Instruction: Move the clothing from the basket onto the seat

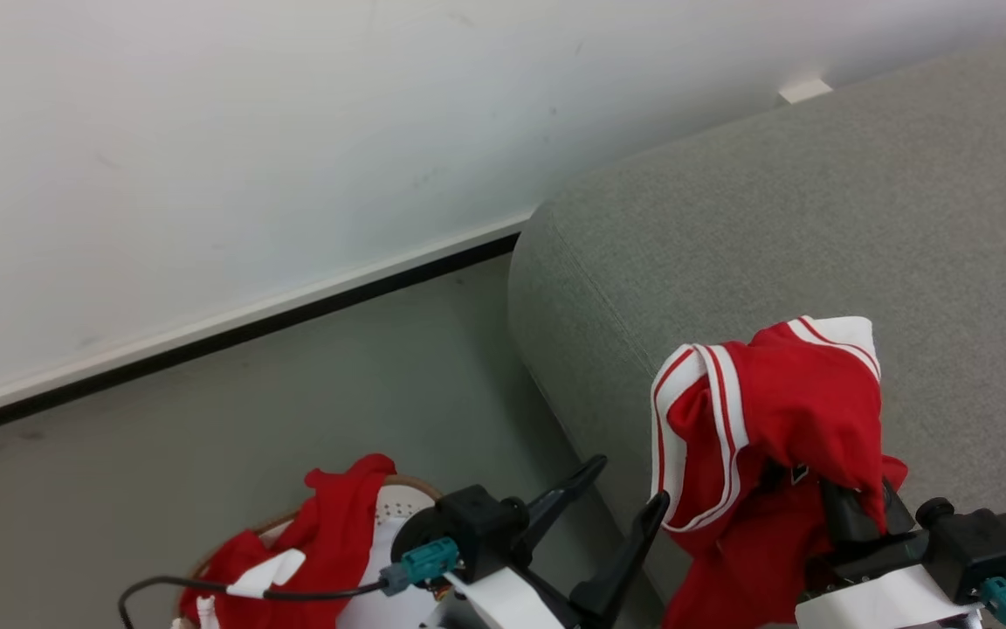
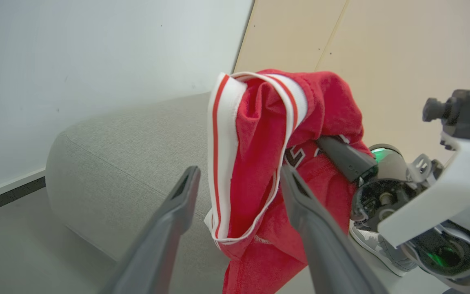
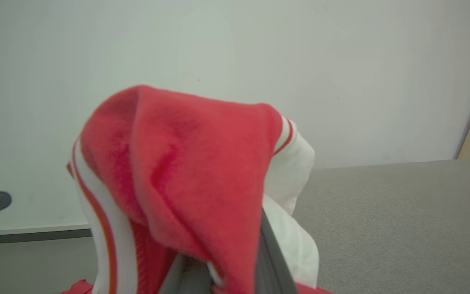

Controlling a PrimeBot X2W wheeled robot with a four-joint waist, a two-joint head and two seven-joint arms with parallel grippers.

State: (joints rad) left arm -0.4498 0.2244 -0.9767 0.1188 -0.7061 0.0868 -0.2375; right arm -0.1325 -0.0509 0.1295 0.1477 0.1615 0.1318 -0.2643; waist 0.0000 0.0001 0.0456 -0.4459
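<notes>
Red knit with white panels and striped trim is bunched over the right tool (image 1: 857, 515) at 5 o'clock in the head view. The jaws are clenched on this jersey (image 1: 782, 402), which hides the fingertips. The jersey humps up above the fingers. A red-and-white striped band loops down its 9 o'clock side, a white panel sits at its 1 o'clock corner, and a red tail hangs to the bottom edge. In the left wrist view a bit of white lettering shows beside the dark finger. The jersey is held over the near edge of the grey seat (image 1: 817, 218); I cannot tell whether it touches the fabric. The left tool (image 1: 630, 480) at 6 o'clock is released, jaws wide and empty, with the striped band just beside it at 3 o'clock. At 7 o'clock a second garment (image 1: 337, 524), red with white, drapes over the brown rim of the basket (image 1: 416, 482) on the floor (image 1: 293, 393).
</notes>
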